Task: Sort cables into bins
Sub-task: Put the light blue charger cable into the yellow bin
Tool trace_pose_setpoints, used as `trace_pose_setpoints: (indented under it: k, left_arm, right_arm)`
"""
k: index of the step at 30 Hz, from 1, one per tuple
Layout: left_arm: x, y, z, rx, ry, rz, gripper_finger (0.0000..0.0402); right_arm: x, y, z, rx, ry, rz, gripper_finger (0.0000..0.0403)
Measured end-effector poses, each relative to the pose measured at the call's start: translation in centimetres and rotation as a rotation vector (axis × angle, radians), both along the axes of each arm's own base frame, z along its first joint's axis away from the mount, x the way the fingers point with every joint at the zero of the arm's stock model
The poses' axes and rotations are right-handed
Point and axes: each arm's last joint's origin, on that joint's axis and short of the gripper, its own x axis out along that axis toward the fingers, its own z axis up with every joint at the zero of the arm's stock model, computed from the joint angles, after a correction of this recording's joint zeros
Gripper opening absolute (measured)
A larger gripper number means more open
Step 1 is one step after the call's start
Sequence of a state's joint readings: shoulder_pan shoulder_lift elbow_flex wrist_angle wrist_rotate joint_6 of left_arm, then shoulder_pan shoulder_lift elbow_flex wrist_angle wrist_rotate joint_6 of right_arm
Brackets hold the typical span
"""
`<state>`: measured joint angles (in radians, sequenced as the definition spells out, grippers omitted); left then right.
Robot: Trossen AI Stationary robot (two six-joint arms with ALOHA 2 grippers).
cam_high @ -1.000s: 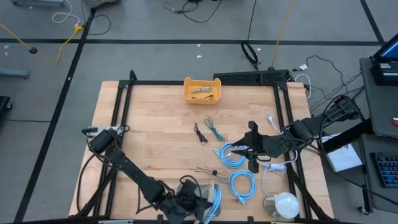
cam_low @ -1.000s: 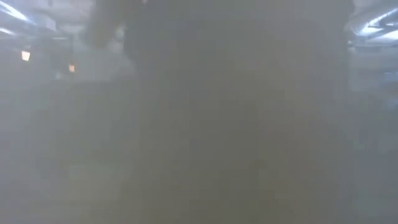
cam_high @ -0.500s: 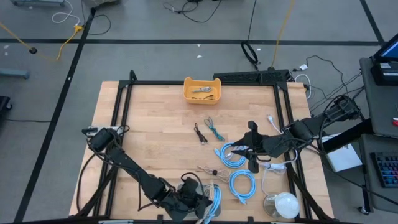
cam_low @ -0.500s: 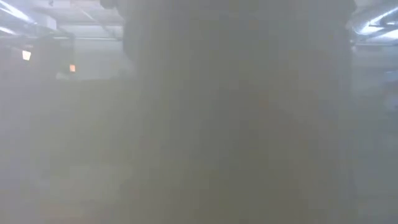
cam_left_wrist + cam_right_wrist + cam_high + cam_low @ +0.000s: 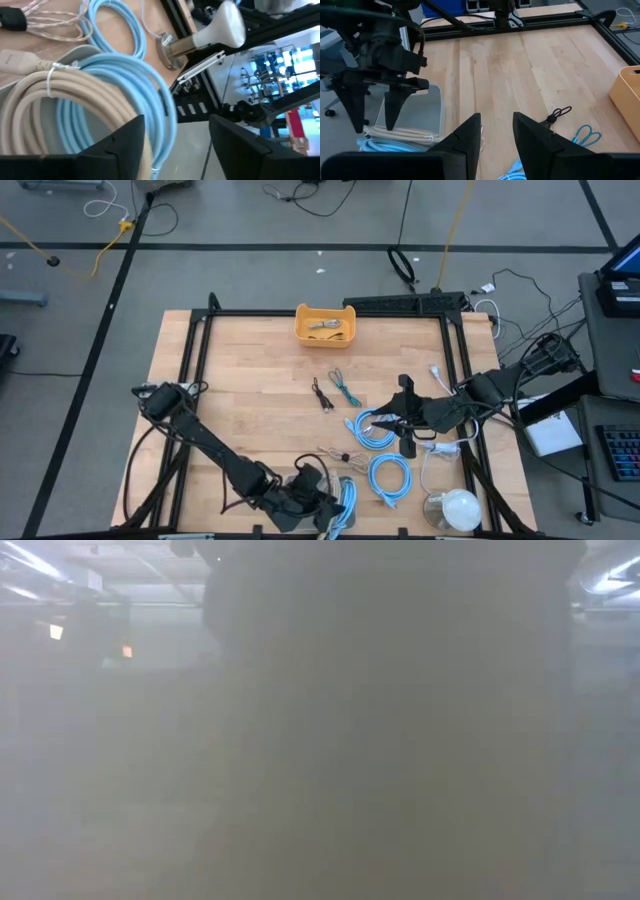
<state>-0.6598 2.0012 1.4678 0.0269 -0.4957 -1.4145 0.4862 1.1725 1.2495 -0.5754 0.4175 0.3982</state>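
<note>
A wooden bench (image 5: 250, 390) carries an orange-yellow bin (image 5: 325, 324) at its far edge, short black (image 5: 321, 394) and teal cables (image 5: 345, 388) mid-bench, two light-blue coils (image 5: 375, 430) to the right, a grey tray (image 5: 345, 485) near, and a white dome (image 5: 458, 508) near right

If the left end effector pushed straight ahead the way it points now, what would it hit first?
Most likely the coiled light-blue cable lying with the beige cable in the grey bin. The left end effector, fingers open, hangs just above them; depth is hard to judge.
</note>
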Motion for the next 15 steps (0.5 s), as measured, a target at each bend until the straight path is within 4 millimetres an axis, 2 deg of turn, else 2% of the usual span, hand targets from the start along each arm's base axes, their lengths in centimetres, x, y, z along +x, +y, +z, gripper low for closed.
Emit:
trace_pose_setpoints:
  k: [4,7,11,15]
  left_arm:
    - [-0.1,0.5,0.8,0.028,-0.001,-0.003,0.0251]
    - [-0.8,1.2,2.5,0.087,-0.010,0.029,0.0249]
    - [-3.0,3.2,5.8,0.218,0.005,0.108,0.0228]
    - [-5.7,5.9,9.6,0.330,0.024,0.154,0.0199]
  right_arm:
    - [0.0,0.0,0.0,-0.003,0.001,0.002,0.0110]
    - [-0.1,0.0,-0.1,-0.008,0.015,0.002,0.0110]
    - [-0.6,-0.3,-1.1,-0.038,0.118,-0.015,0.0110]
    - [-1.0,-0.8,-3.5,-0.132,0.322,-0.045,0.0110]
